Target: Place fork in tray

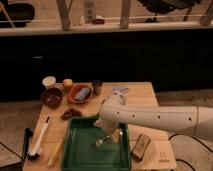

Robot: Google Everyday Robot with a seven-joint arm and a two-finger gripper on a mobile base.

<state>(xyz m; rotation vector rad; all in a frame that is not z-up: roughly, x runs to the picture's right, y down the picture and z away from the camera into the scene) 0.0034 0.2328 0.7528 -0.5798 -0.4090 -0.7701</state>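
Observation:
The dark green tray (75,155) lies at the front middle of the wooden table. The small silvery fork (101,142) shows inside the tray, right of its middle, low over or on the tray floor. My gripper (113,133) hangs over the tray's right half at the end of the white arm, which reaches in from the right. The gripper sits just above and to the right of the fork's upper end. I cannot tell whether it touches the fork.
A white-handled brush (39,142) and a pale yellowish stick (56,151) lie left of the tray. An orange-brown bowl (80,93), a dark red bowl (51,97), a white cup (49,81) and a dark cup (97,87) stand behind. A small brown box (141,146) lies right of the tray.

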